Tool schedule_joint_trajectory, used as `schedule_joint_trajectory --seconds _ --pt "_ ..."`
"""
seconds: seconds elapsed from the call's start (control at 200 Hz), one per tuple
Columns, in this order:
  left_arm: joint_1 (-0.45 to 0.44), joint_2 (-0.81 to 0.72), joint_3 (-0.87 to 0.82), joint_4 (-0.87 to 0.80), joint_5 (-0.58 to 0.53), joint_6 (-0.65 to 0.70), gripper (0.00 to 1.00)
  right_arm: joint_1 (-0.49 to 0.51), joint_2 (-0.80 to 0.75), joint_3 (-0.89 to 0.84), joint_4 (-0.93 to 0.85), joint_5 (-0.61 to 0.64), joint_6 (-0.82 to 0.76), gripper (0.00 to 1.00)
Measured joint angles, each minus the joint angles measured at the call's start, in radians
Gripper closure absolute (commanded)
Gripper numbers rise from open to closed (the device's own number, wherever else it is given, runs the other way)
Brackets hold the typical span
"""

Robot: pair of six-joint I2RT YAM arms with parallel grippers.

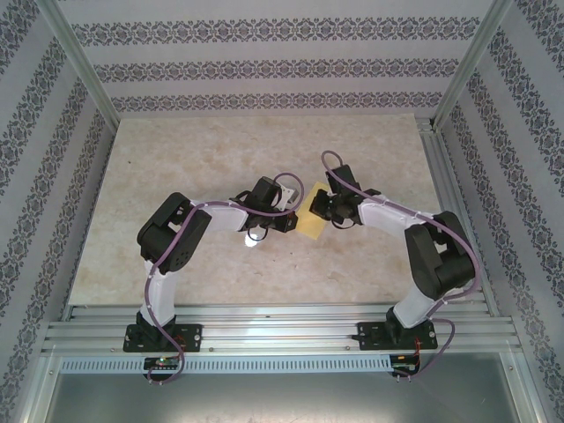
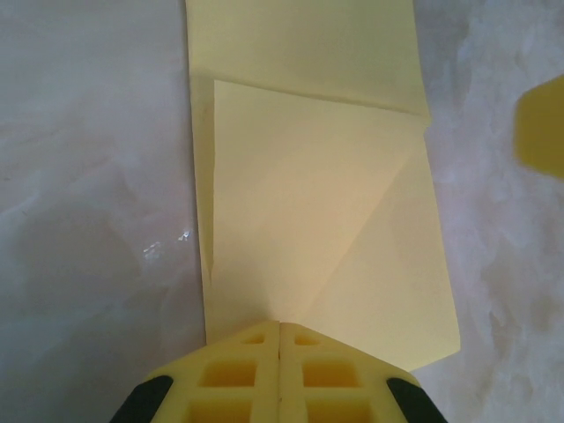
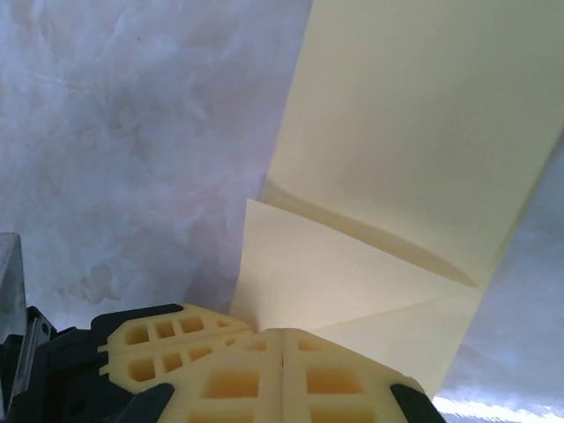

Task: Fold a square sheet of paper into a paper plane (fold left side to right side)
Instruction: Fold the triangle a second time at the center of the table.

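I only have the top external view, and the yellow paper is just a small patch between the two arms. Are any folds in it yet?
Observer: Yes. The left wrist view shows the yellow paper with a triangular flap folded flat over it.
Operator: Are the pincers open?
Observer: No. The left pincer is shut, its tips at the paper's near edge, where the flap's creases meet.
Operator: And the right one?
Observer: The right pincer is shut too, tips at the paper's edge beside a folded corner.
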Motion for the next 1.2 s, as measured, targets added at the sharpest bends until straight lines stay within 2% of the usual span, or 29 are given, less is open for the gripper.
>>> schedule_joint_trajectory --seconds 0.255,0.485,0.719,0.764,0.849,0.939,1.009,1.204 --pt "-0.002 -0.001 0.0 -0.002 -0.006 0.0 1.0 0.018 0.143 0.012 0.04 -0.018 0.025 1.0" --pt "-0.003 -0.002 0.0 -0.003 -0.011 0.001 1.0 -0.029 0.126 -0.034 0.093 -0.044 0.021 1.0" --pt "-0.006 -0.005 -0.002 -0.003 -0.018 0.004 1.0 -0.146 0.061 -0.095 0.068 -0.037 -0.028 1.0" --pt "-0.006 -0.006 -0.002 -0.003 -0.017 0.004 1.0 -0.158 0.05 -0.097 0.053 -0.028 -0.036 0.97" --pt "-0.006 -0.012 -0.002 -0.016 -0.018 0.003 0.95 -0.171 0.016 -0.097 0.024 -0.02 -0.058 0.91" --pt "-0.006 -0.03 -0.003 -0.058 -0.021 0.003 0.83 -0.172 -0.05 -0.097 -0.006 -0.02 -0.079 0.83" --pt "-0.005 -0.052 -0.003 -0.104 -0.021 0.004 0.7 -0.172 -0.104 -0.097 -0.027 -0.021 -0.098 0.76" --pt "0.0 -0.183 -0.016 -0.187 -0.012 -0.012 0.54 -0.172 -0.148 -0.075 -0.099 -0.037 -0.146 0.62"
